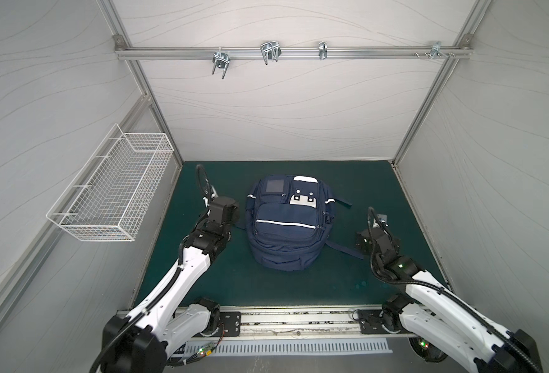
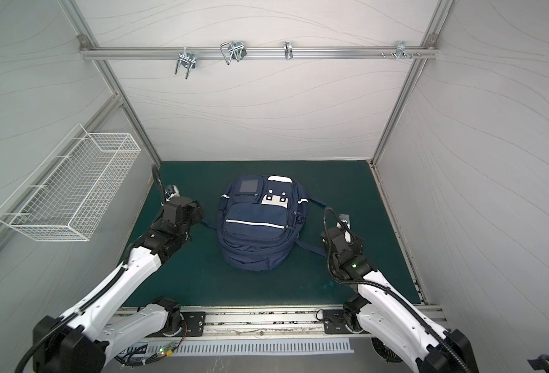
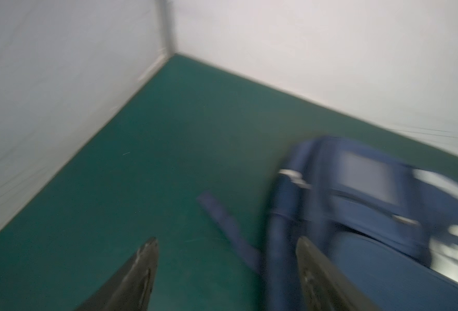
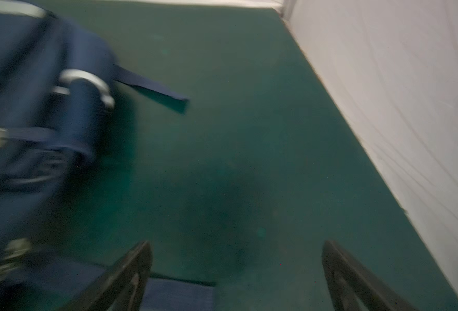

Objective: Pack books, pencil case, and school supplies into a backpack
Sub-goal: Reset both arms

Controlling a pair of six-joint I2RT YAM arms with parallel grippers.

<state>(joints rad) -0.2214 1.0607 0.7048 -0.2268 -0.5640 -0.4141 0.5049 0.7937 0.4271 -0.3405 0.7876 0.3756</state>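
On the left wall, a white wire-mesh basket (image 1: pixel 111 190) was seen mounted above the dark green table mat (image 1: pixel 202 274), in both top views. Right of it, the left gripper (image 3: pixel 226 242) was held low over the mat, just beside the left flank of the large navy blue fabric backpack (image 1: pixel 286 232) with white reflective stripes. In the left wrist view its two black fingers (image 3: pixel 141 264) were spread apart. Nothing was pinched between them. Only mat, a loose navy webbing strap (image 3: pixel 219 215) and the backpack's side were seen in the gap. That view was smeared by blur.

In the middle of the mat, the backpack was laid flat on its back, front pockets facing up, with the white dotted patch (image 1: pixel 303 200) toward the back wall. Two more straps were trailed from its right side onto the mat.

Right of the backpack, the right gripper (image 4: pixel 236 244) was positioned over bare mat, apart from the bag body. Its fingers (image 4: pixel 341 272) were spread wide and nothing was held. A navy strap end (image 4: pixel 179 296) was seen on the mat beside the finger nearer the bag. Blur was noted there too.
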